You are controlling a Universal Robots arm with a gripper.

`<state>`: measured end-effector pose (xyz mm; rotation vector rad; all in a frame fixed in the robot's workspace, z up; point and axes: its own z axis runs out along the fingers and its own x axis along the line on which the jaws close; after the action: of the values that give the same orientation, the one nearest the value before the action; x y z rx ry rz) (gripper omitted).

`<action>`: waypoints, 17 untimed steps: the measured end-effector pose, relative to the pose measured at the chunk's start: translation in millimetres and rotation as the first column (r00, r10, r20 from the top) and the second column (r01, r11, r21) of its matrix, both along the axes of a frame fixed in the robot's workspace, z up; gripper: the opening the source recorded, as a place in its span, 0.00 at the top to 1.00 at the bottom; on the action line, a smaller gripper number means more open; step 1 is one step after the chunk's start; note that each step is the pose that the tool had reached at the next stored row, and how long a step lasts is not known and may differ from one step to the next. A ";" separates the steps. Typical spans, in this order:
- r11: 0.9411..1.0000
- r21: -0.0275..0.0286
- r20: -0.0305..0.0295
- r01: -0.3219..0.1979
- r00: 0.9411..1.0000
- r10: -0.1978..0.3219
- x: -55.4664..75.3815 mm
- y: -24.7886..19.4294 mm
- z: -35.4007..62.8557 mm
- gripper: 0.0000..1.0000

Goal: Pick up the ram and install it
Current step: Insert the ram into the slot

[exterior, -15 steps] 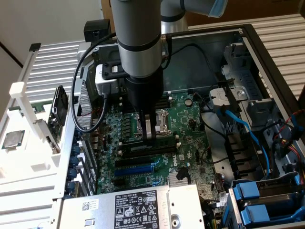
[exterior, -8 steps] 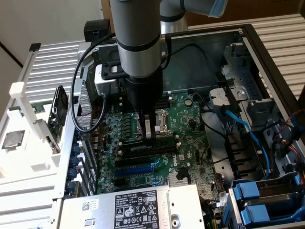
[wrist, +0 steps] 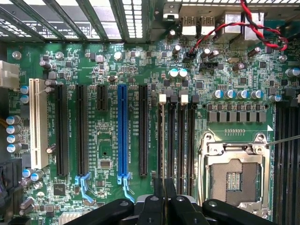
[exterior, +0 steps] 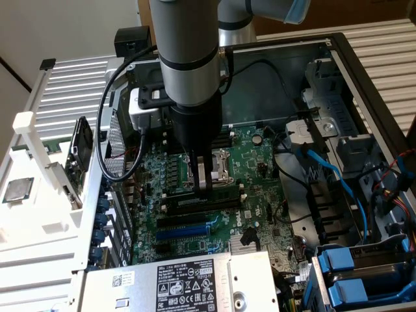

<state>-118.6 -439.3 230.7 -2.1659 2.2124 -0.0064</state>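
Observation:
My gripper [exterior: 205, 187] reaches down into the open computer case, onto the green motherboard [exterior: 260, 169]. In the wrist view its two black fingers [wrist: 158, 190] stand almost together at the gripper [wrist: 164, 187]. Between them is the ram [wrist: 162, 140], seen edge-on as a thin dark strip. It runs along the outermost of the long black memory slots [wrist: 182, 140], up to a white end clip [wrist: 162, 98]. In the exterior view the ram [exterior: 224, 190] shows as a narrow green strip beside the fingers. Whether it sits fully in the slot I cannot tell.
The open processor socket [wrist: 234, 178] lies just beside the memory slots. Black and blue expansion slots [wrist: 122, 131] fill the other side. Blue cables [exterior: 325, 175] and drive bays [exterior: 344, 273] crowd the exterior view's right. A white tray with a square chip [exterior: 17, 190] stands outside the case.

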 end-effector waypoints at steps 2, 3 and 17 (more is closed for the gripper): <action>1.000 0.000 0.001 0.000 1.000 0.000 -0.1 -0.1 0.0 0.87; 1.000 0.000 0.001 0.000 1.000 0.000 -0.1 -0.1 0.0 0.87; 1.000 0.000 0.002 0.000 1.000 0.000 -0.1 -0.2 -1.9 0.87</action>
<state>-118.7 -439.5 228.8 -2.1652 2.2114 -0.0081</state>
